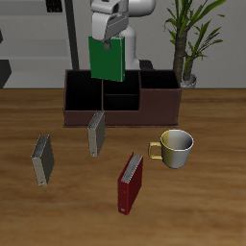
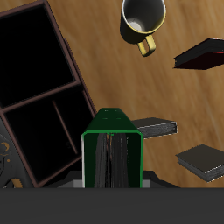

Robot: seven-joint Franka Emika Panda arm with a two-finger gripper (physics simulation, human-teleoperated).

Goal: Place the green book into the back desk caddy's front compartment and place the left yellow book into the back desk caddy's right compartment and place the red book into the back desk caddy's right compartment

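Wood table (image 1: 216, 207) carries the back desk caddy (image 1: 159, 96) under the tool (image 1: 108, 34), plus mug (image 1: 177, 147), red book (image 1: 130, 184), two grey books (image 1: 96, 132) (image 1: 42, 159) beyond it.

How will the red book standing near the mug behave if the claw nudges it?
The red book stands upright on a narrow edge and looks thin, so a sideways push would probably tip it flat rather than slide it. It looks like a hardcover, likely stiff, not floppy. The mug stands close beside it but apart, and a fall that way might clip it.
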